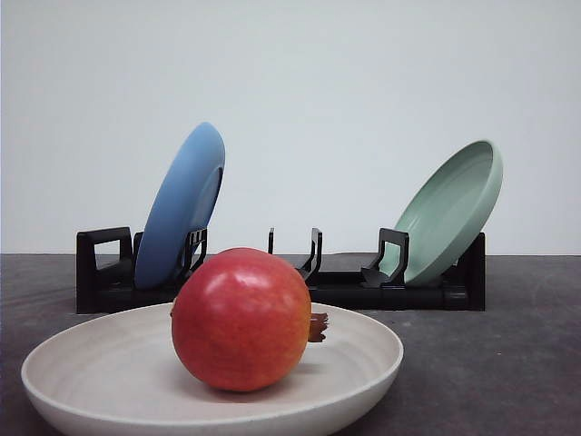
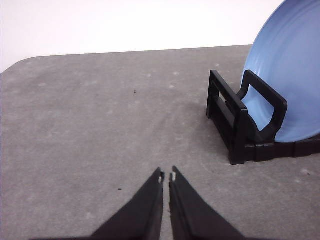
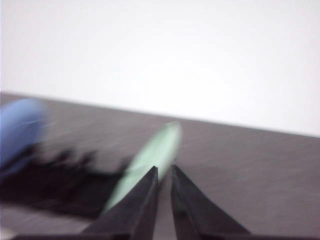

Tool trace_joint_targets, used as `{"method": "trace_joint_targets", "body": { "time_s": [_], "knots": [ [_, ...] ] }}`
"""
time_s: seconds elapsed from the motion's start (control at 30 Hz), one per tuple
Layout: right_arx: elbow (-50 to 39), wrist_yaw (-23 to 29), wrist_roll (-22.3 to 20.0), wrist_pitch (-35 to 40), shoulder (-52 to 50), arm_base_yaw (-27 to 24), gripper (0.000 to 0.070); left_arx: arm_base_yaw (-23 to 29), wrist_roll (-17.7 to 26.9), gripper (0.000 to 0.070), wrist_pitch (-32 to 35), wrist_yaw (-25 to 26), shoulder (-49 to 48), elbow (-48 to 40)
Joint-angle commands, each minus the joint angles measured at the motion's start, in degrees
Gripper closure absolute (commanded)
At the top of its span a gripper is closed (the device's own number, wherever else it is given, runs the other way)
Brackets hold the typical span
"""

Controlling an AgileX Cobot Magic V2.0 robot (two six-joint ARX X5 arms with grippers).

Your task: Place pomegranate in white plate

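Grey, mottled tabletop (image 1: 508, 363) runs back to a plain white wall (image 1: 363, 82). Nearest the front camera, the white plate (image 1: 91, 363) lies flat on the table, and the pomegranate (image 1: 241, 320) rests inside it, touching the plate's floor slightly right of its middle — the brown dried crown (image 1: 318, 327) points to the right. Behind the plate stands a black slotted rack (image 1: 345, 289); the blue plate (image 1: 182, 207) leans on edge in its left end and the pale green plate (image 1: 451, 211) leans in its right end, the middle slots holding nothing. Left wrist view: the left gripper (image 2: 167, 176) hangs above bare table near the rack's blue-plate end, its two black fingers together with only a hairline slit between the tips. Right wrist view — blurred: the right gripper (image 3: 164, 170) shows its fingers drawn nearly together, nothing between them, with the green and blue plates smeared beyond.
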Motion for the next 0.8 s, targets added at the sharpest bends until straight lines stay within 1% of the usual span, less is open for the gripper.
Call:
{"method": "trace_joint_targets", "body": {
  "time_s": [0.0,0.1,0.23,0.37,0.5,0.67,0.77],
  "knots": [
    [-5.2,0.0,-2.9,6.1,-0.8,-4.0,0.0655,0.2,0.5,0.0700,-0.3,-0.2,0.0,-0.6],
    [-13.5,0.0,-2.8,11.9,-2.3,-9.3,0.0655,0.2,0.5,0.0700,-0.3,-0.2,0.0,-0.6],
    [-22.4,0.0,-2.8,14.5,-4.7,-12.9,0.0655,0.2,0.5,0.0700,-0.3,-0.2,0.0,-0.6],
    [-28.6,0.0,-2.7,15.4,-7.4,-13.3,0.0655,0.2,0.5,0.0700,-0.3,-0.2,0.0,-0.6],
    [-31.8,0.0,-2.6,15.5,-9.7,-13.2,0.0655,0.2,0.5,0.0700,-0.3,-0.2,0.0,-0.6],
    [-32.2,0.0,-2.2,14.9,-9.8,-13.1,0.0655,0.2,0.5,0.0700,-0.3,-0.2,0.0,-0.6],
    [-32.2,0.0,-0.9,14.1,-9.8,-13.1,0.0655,0.2,0.5,0.0700,-0.3,-0.2,0.0,-0.6]
  ]
}}
